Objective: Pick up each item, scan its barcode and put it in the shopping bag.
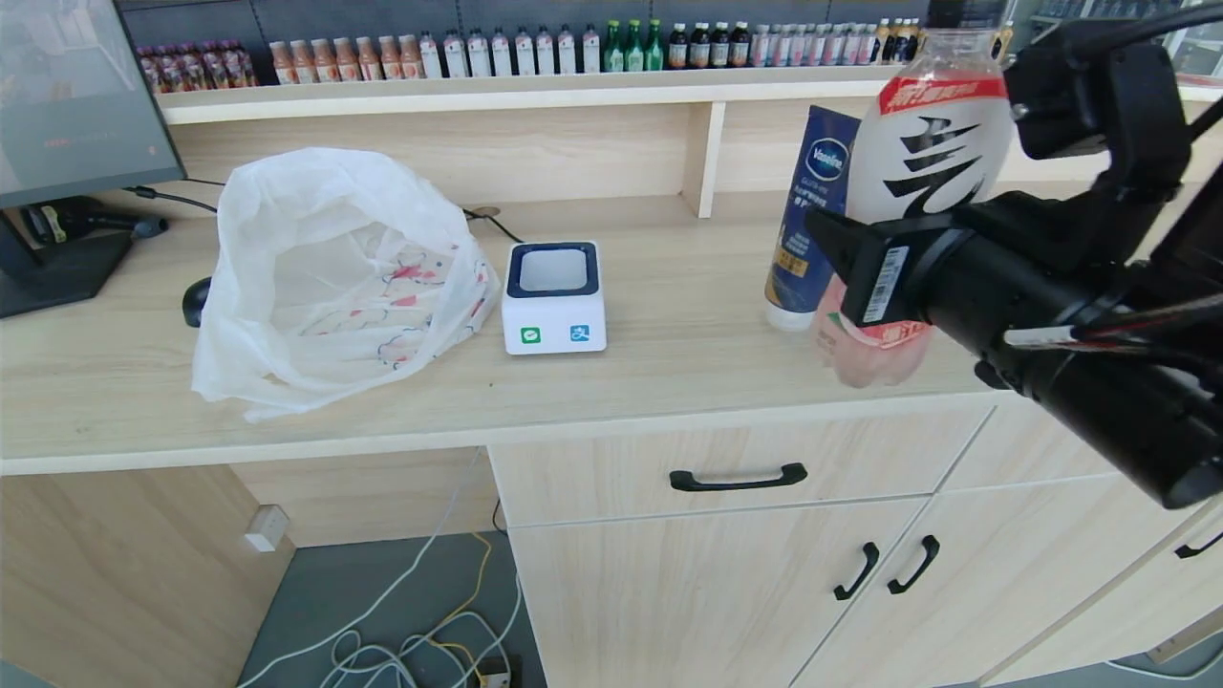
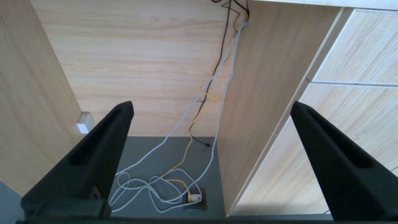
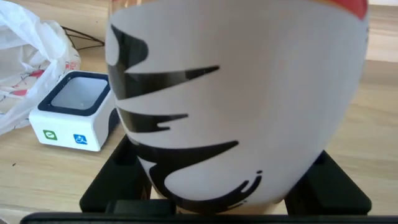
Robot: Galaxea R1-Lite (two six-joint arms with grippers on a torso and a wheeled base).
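Clear plastic bottle [image 1: 932,143] with pink drink and a white-and-black label: upright, clamped in my right gripper [image 1: 884,287]. The jaws press on its lower body, over the right front edge of the pale wooden counter [image 1: 688,315]. A blue squeeze tube [image 1: 812,220] stands close beside it, farther from the edge. Bare wood lies between that tube and the white box scanner with dark blue rim [image 1: 554,296]. The white plastic shopping bag [image 1: 325,277] sits just left of the scanner, mouth open. My left gripper [image 2: 211,165] hangs below counter level, jaws wide apart, above the floor cables [image 2: 168,186].
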